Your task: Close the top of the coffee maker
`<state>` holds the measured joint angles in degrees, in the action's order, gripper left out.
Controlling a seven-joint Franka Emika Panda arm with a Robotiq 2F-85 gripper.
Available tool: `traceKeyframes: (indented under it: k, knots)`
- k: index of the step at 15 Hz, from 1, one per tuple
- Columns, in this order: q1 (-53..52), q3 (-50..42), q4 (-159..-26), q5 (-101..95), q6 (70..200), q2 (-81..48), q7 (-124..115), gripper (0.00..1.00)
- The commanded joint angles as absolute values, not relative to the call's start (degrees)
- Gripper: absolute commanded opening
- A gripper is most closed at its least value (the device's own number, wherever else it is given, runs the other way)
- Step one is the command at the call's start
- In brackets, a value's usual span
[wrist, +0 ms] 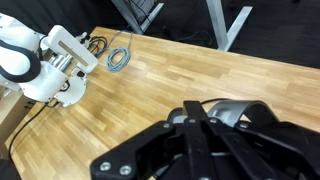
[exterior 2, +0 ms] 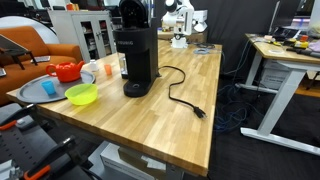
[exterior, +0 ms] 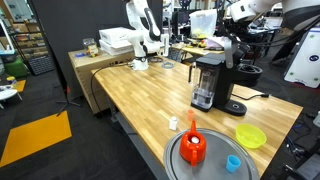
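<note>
The coffee maker (exterior: pixel 207 82) is a tall black machine with a clear tank, standing on the wooden table; it also shows in an exterior view (exterior 2: pixel 135 58). Its top (exterior 2: pixel 133 12) stands tilted up at the machine's head. My gripper (exterior: pixel 231 44) hangs just beside and above that top. In the wrist view the black fingers (wrist: pixel 195 112) fill the lower frame, drawn together and holding nothing. A grey curved part of the top (wrist: pixel 240 110) shows just behind them. Whether the fingers touch it I cannot tell.
A red pot (exterior: pixel 193 148) sits on a round grey tray (exterior: pixel 176 163), beside a blue cup (exterior: pixel 233 162) and a green bowl (exterior: pixel 251 136). The power cord (exterior 2: pixel 185 95) trails across the table. A white robot (wrist: pixel 50 60) and a coiled cable (wrist: pixel 119 59) are at the far end.
</note>
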<state>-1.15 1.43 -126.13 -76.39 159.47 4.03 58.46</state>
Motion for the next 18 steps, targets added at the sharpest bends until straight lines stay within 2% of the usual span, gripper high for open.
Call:
traceKeyframes:
  k: [1, 7, 18]
  knots:
    - [-1.2, 1.2, -127.6, -72.7, 159.5, 5.2, 62.5, 0.0]
    - [-1.0, 0.7, -129.0, -71.0, 159.5, 6.6, 65.8, 0.0]
    - [-1.4, -4.9, -144.4, -64.8, 159.2, 20.9, 73.3, 0.0]
